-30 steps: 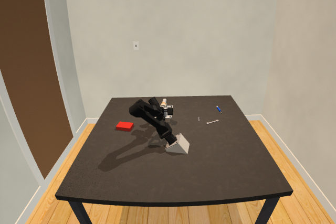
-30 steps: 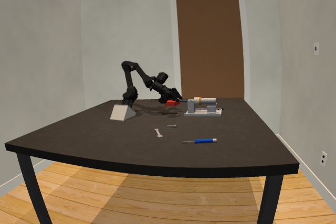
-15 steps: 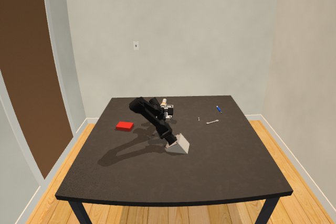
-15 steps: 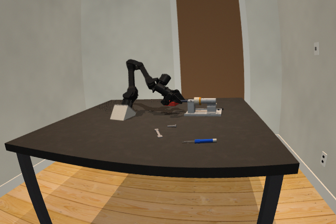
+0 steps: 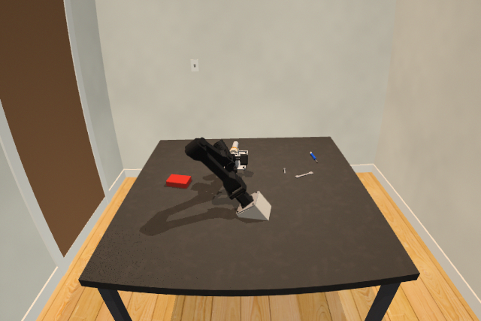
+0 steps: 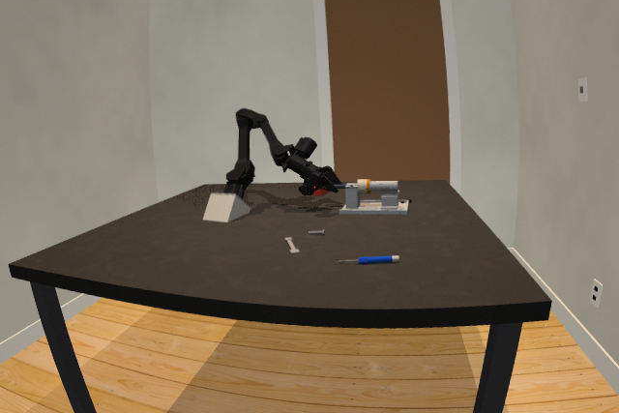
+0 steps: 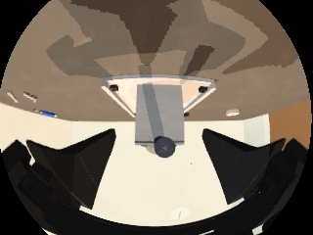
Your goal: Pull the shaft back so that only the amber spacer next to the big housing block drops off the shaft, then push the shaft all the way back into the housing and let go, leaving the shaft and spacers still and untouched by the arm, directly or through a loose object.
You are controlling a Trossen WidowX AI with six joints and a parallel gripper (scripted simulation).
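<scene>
The shaft fixture (image 6: 374, 201) stands on a pale base plate at the back of the table, with two grey blocks on it. The shaft lies level across them and carries cream spacers and an amber spacer (image 6: 367, 184), which also shows in the top view (image 5: 233, 149). The shaft's dark end knob (image 7: 164, 147) points straight at the wrist camera, in front of the nearer grey block (image 7: 158, 114). My gripper (image 6: 328, 182) is open and level with the shaft's end. In the wrist view my gripper (image 7: 159, 133) has a finger on each side of the knob, apart from it.
A red block (image 5: 178, 180) lies left of the arm. A small wrench (image 5: 309, 173), a bolt (image 5: 284, 170) and a blue-handled screwdriver (image 5: 313, 155) lie to the right. The arm's pale base (image 5: 254, 205) sits mid-table.
</scene>
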